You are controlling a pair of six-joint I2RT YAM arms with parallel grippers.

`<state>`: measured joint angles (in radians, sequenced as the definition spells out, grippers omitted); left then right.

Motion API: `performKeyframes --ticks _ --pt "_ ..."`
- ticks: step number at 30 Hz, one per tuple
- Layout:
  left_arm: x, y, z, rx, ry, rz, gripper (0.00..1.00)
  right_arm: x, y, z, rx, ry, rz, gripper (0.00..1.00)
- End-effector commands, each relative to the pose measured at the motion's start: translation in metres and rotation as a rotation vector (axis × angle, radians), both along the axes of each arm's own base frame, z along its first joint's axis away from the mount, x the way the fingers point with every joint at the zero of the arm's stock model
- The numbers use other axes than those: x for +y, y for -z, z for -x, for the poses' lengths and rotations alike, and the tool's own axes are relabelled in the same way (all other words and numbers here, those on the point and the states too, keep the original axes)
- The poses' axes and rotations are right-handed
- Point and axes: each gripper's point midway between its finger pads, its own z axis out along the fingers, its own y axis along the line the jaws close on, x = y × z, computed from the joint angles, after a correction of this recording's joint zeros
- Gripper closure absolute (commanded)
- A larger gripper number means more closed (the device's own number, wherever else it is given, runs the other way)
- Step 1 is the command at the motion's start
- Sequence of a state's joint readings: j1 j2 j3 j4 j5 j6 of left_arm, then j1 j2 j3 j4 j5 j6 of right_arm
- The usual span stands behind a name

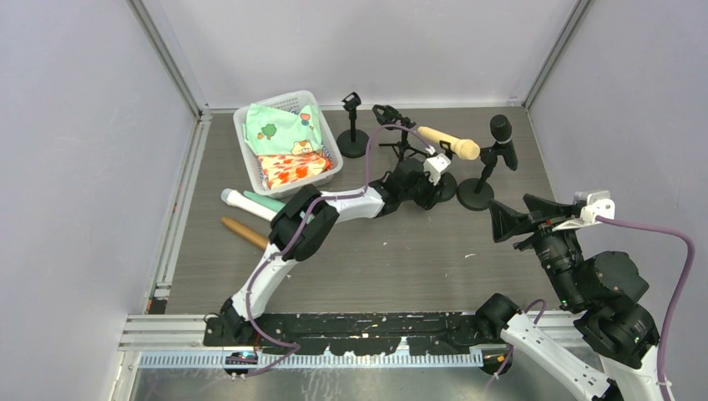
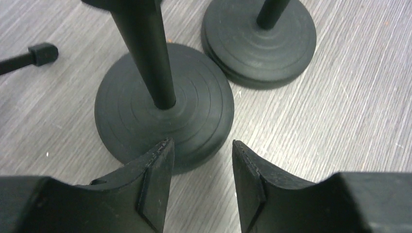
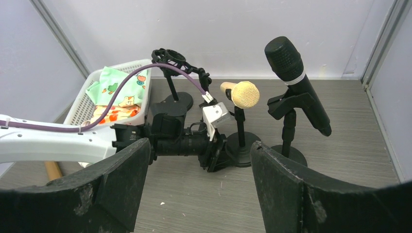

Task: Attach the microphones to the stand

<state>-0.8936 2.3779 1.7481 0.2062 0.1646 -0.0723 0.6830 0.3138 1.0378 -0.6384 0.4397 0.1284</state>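
Observation:
A gold microphone (image 1: pixel 449 143) sits in a stand whose round base (image 2: pixel 163 104) lies just ahead of my left gripper (image 1: pixel 427 189). That gripper (image 2: pixel 201 150) is open and empty, low over the table, its fingertips at the base's near rim. A black microphone (image 1: pixel 502 136) is clipped in the stand to the right (image 1: pixel 474 194). The right wrist view shows both microphones, the gold one (image 3: pixel 239 93) and the black one (image 3: pixel 296 82). A white and teal microphone (image 1: pixel 250 201) and a brown one (image 1: pixel 244 233) lie loose on the left. My right gripper (image 1: pixel 511 224) is open and empty (image 3: pixel 198 148).
A white basket (image 1: pixel 327 138) with printed cloths stands at the back left. An empty clip stand (image 1: pixel 352 125) and a tripod stand with a shock mount (image 1: pixel 396 124) stand at the back. A tripod foot (image 2: pixel 42 52) lies left of the base. Grey walls enclose the table.

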Motion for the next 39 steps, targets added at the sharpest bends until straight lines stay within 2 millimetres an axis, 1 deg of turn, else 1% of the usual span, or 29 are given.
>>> performKeyframes --ticks 1,6,12,15,23,28,32,37,39 --pt "0.017 -0.008 0.005 -0.008 -0.03 -0.001 0.5 0.003 -0.004 -0.004 -0.012 0.0 0.013 0.2" --pt "0.033 -0.004 0.008 -0.014 -0.048 -0.054 0.48 0.007 -0.002 -0.007 -0.006 -0.012 0.022 0.2" --pt "0.044 0.016 0.009 0.028 -0.045 -0.17 0.48 0.009 -0.003 -0.007 -0.005 -0.019 0.021 0.2" --pt "0.04 0.02 0.008 0.063 -0.028 -0.201 0.48 0.009 -0.002 -0.007 -0.004 -0.018 0.022 0.2" --pt "0.016 0.028 0.003 0.143 0.027 -0.24 0.48 0.005 -0.003 -0.005 -0.007 -0.008 0.024 0.2" --pt "0.009 0.038 0.002 0.191 0.04 -0.267 0.48 0.003 -0.003 -0.003 -0.008 -0.004 0.025 0.2" --pt "0.001 0.037 0.001 0.206 0.048 -0.253 0.48 0.001 -0.003 -0.003 -0.01 0.0 0.026 0.2" --pt "-0.017 0.029 -0.002 0.211 0.056 -0.202 0.48 0.002 -0.003 -0.003 -0.009 -0.002 0.025 0.2" --pt "-0.023 0.025 -0.006 0.211 0.047 -0.177 0.47 0.002 -0.003 -0.003 -0.008 -0.003 0.023 0.2"
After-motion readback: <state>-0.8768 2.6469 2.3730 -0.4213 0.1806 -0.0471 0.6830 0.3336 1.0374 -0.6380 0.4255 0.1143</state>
